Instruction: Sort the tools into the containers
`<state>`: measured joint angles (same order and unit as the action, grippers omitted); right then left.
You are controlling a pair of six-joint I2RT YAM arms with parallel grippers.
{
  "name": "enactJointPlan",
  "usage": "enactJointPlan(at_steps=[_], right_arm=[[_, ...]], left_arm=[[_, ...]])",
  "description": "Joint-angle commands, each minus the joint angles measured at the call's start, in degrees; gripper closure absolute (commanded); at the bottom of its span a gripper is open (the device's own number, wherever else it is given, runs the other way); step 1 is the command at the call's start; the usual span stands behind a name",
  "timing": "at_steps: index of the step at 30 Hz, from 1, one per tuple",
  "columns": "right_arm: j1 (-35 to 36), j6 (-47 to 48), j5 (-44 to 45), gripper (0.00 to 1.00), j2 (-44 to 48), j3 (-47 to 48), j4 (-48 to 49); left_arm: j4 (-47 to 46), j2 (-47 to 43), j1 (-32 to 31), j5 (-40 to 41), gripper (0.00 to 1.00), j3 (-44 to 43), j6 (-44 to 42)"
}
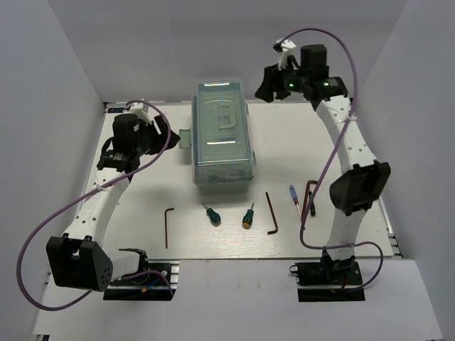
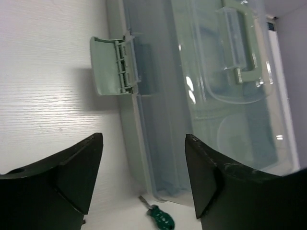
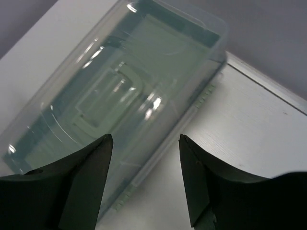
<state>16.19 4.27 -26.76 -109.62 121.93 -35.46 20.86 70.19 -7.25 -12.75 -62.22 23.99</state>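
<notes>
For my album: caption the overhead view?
Left end effector and right end effector flank the toolbox; tools lie unsorted on the table.

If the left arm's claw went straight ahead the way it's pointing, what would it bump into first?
Most likely the toolbox, on its long side wall near the flipped-out latch. The left gripper, jaws open, points at that wall with only bare table in between, though depth is hard to judge.
</notes>
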Motion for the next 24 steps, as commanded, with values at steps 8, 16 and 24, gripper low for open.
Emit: enactJointPlan(at_steps=[8,16,24], right_arm=[[7.8,-12.5,1.0,0.37,-5.0,1.3,6.2],[7.5,-6.6,20.8,0.68,2.4,-9.9,8.3],[5.9,-6.8,22.1,0.38,8.2,-20.4,9.4]], left_arm=[[-14.8,0.4,0.0,-17.4,0.66,-0.9,2.4],[-28.9,21.6,-3.3,-30.8,0.66,-17.0,13.6],[-16.3,38.4,-9.2,-31.5,0.24,-38.3,10.3]])
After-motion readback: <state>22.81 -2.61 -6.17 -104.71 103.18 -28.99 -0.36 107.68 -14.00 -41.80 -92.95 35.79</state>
